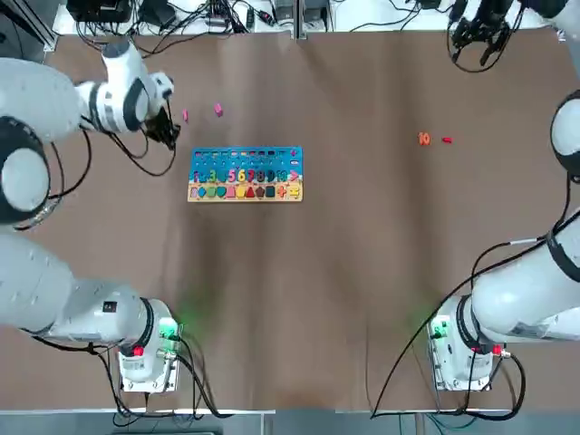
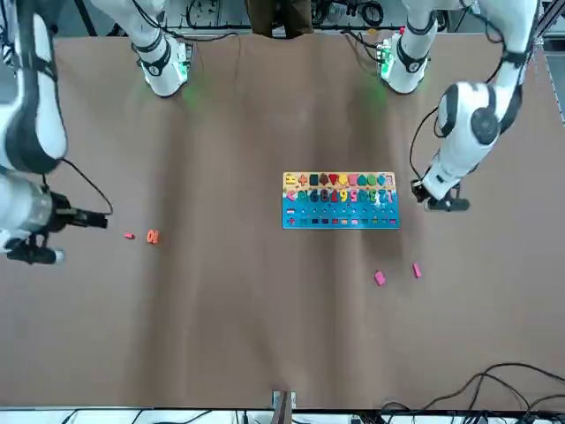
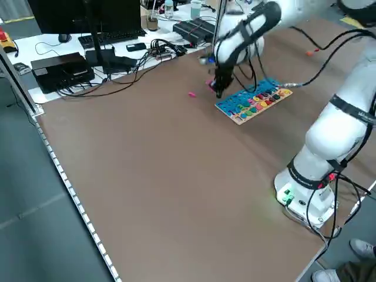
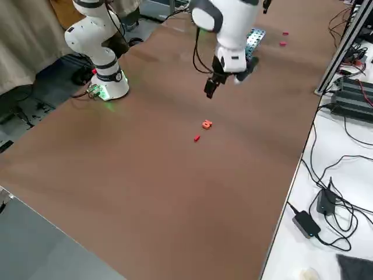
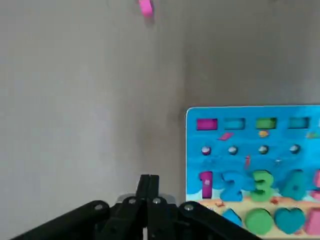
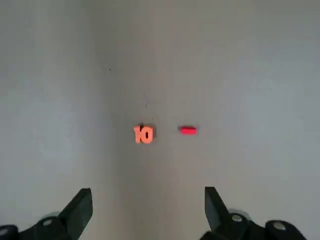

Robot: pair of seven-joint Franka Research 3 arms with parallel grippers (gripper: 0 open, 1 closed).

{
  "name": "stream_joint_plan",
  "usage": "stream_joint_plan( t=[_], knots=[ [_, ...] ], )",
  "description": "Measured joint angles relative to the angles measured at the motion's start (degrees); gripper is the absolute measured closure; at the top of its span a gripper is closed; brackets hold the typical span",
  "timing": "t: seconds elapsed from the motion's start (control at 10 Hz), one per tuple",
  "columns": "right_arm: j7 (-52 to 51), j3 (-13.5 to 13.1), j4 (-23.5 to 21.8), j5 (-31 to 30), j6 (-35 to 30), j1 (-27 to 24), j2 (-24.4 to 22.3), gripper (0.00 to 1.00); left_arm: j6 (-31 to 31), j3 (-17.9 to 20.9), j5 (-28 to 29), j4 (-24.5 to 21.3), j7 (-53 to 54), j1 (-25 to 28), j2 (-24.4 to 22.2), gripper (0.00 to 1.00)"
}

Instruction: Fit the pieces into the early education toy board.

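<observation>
The early education toy board (image 1: 245,174) lies flat left of the table's middle, blue on top with a tan strip and colourful numbers and shapes; it also shows in the left wrist view (image 5: 250,150). Two pink pieces (image 1: 185,115) (image 1: 218,110) lie just beyond its far left corner. An orange "10" piece (image 1: 423,139) and a small red piece (image 1: 446,140) lie far to the right. My left gripper (image 1: 169,136) hangs low beside the board's left end, shut with nothing between its fingers (image 5: 149,182). My right gripper (image 6: 147,200) is open above the "10" (image 6: 143,134) and the red piece (image 6: 188,130).
Cables, power bricks and equipment (image 1: 181,18) crowd the far edge of the table. Both arm bases (image 1: 145,349) (image 1: 462,349) stand at the near edge. Brown tabletop (image 1: 362,272) stretches between the board and the bases.
</observation>
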Motion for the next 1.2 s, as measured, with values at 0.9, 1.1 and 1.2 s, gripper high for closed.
stream_joint_plan(
  t=[0.9,1.1,1.2],
  knots=[
    [1.73,-0.09,1.35,-1.86,3.65,4.31,7.44,0.01,8.56,-1.0,0.07,-1.69,-2.16,-0.8,9.13,0.99],
    [1.73,-0.07,-1.28,-1.84,10.14,4.36,7.96,0.01,8.76,-1.2,0.22,-1.68,-4.48,-2.73,9.17,0.99],
    [1.73,-0.06,-4.59,-1.83,17.0,4.4,8.11,0.01,8.79,-1.2,0.28,-1.67,-6.17,-4.13,9.19,0.99]
  ],
)
